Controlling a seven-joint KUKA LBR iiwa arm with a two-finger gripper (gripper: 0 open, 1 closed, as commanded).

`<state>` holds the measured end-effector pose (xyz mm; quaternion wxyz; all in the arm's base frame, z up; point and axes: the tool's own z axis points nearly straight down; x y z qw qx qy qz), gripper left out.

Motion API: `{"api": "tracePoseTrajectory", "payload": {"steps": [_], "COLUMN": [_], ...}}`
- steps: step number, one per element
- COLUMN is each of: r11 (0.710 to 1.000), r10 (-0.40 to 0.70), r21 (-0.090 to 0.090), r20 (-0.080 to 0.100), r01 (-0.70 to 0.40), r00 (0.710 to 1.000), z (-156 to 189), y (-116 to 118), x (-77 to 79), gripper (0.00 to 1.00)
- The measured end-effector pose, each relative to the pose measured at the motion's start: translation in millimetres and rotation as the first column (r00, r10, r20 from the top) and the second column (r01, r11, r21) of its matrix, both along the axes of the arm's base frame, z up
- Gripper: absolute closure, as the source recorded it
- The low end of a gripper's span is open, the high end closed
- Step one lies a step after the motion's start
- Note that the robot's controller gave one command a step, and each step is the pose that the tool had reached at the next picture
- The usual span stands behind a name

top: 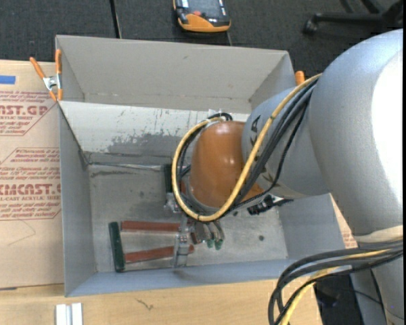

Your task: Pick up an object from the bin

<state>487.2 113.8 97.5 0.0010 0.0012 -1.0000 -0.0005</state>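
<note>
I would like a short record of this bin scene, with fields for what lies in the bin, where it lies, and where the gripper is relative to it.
container: grey metal bin
contents: one tool with two red handles and a dark green crossbar
tool place: flat on the floor, lower left of the view, green bar toward the left wall
gripper: low in the bin, at the right ends of the red handles
grasp: cannot tell
wrist: orange cover, above the gripper

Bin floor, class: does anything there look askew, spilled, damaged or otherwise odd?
Nothing stands out as spilled or broken. A dark green bar with two reddish-brown arms lies flat near the front left, and the gripper sits at the arms' right ends. The bin has a scuffed, worn patch on its back slope.
</note>
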Motion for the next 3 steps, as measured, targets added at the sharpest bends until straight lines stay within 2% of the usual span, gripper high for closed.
{"api": "tracePoseTrajectory", "payload": {"steps": [1, 2, 3], "r11": [0.999, 0.999, 1.000], "r10": [0.041, -0.041, -0.026], "r21": [-0.001, 0.001, 0.000], "r20": [0.002, 0.009, 0.004], "r01": [-0.041, 0.041, 0.026], "r00": [0.999, 0.999, 1.000], "z": [-7, -27, -27], "y": [-3, 0, -7], "x": [2.6, -6.0, -5.0], "gripper": [0.00, 0.00, 1.00]}}
